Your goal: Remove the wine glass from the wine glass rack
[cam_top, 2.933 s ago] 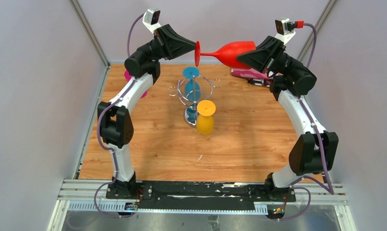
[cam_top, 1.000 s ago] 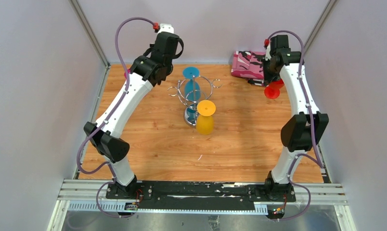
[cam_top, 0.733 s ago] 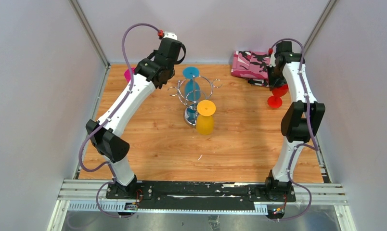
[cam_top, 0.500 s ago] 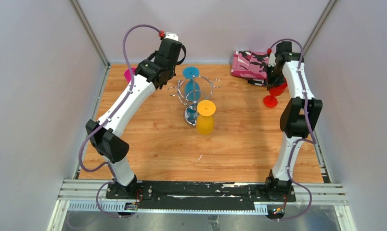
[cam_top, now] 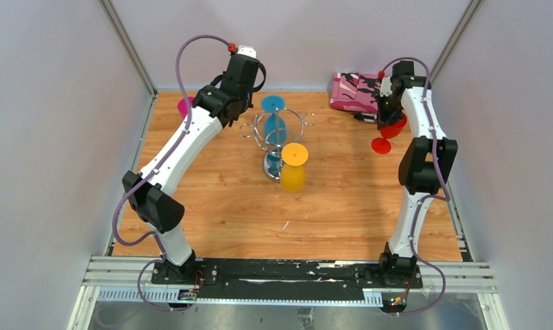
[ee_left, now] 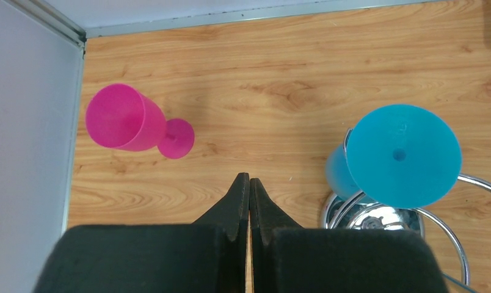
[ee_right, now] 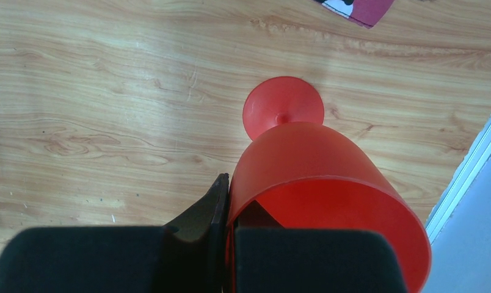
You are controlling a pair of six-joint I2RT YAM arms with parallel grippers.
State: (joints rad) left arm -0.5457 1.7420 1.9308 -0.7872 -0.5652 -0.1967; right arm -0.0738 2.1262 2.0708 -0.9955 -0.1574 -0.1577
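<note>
As the right pincer (ee_right: 226, 183) clamps the red glass (ee_right: 310, 177), a pouch (cam_top: 355, 93) lies near.

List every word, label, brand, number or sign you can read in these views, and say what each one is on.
No text can be read in any view.
The pink camouflage cloth: pattern only, no lettering.
The red wine glass, pink wine glass, teal wine glass, yellow wine glass and wine glass rack: plain, no marks.
The small boards at the arm bases: too small to read.
</note>
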